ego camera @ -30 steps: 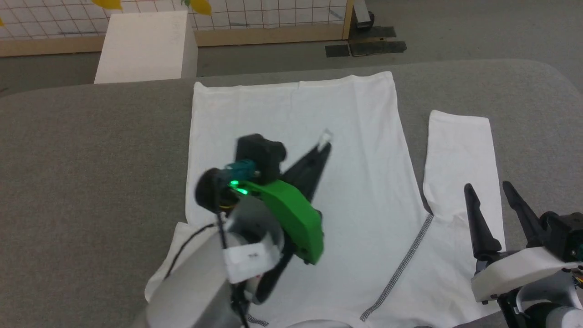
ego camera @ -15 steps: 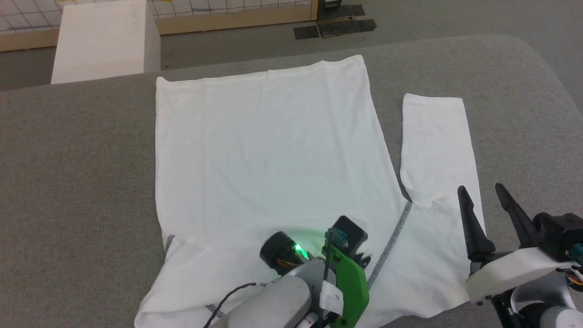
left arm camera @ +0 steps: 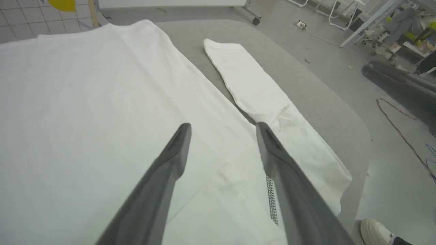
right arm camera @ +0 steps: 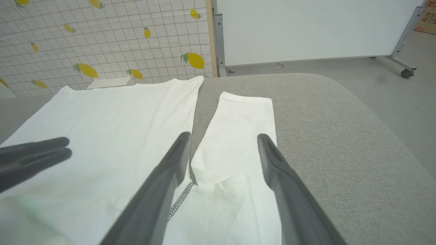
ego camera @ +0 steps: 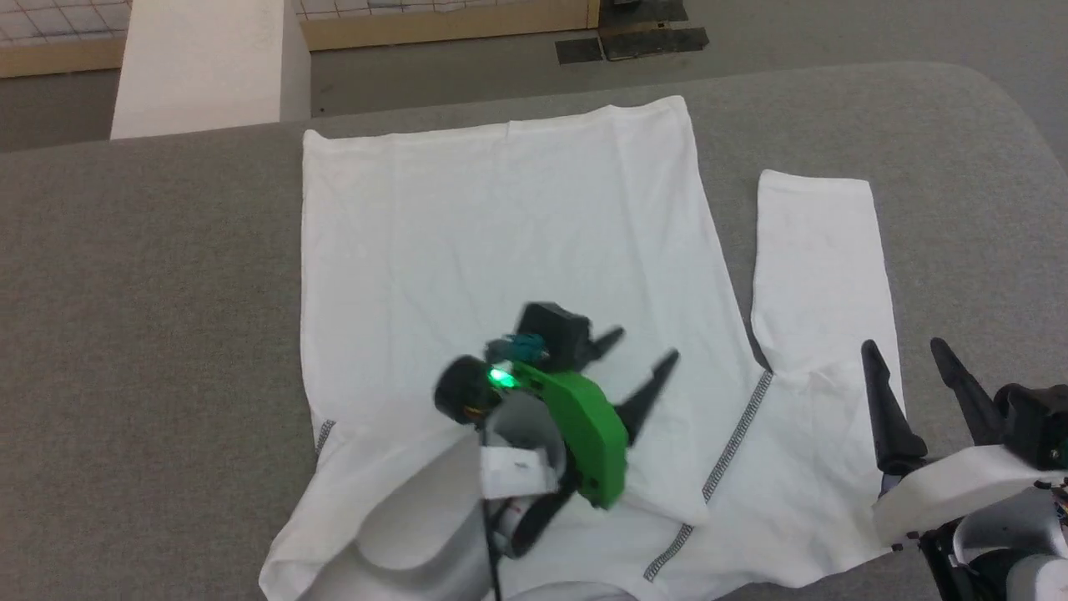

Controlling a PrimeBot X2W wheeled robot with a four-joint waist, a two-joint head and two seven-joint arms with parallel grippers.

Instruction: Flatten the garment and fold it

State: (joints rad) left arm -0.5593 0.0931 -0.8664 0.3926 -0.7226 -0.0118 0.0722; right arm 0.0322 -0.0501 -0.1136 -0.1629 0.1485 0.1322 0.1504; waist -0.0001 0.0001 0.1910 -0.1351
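Both spread: left gripper (ego camera: 644, 347), right gripper (ego camera: 903, 346) over garment (ego camera: 501, 225).

garment (ego camera: 501, 209) neck cut off, one shoulder covered

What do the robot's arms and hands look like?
Each hand has two long, dark, pointy fingers. The left hand has a bright green cover, a glowing green light, a white label and a pale grey forearm. The right hand has a white cover.
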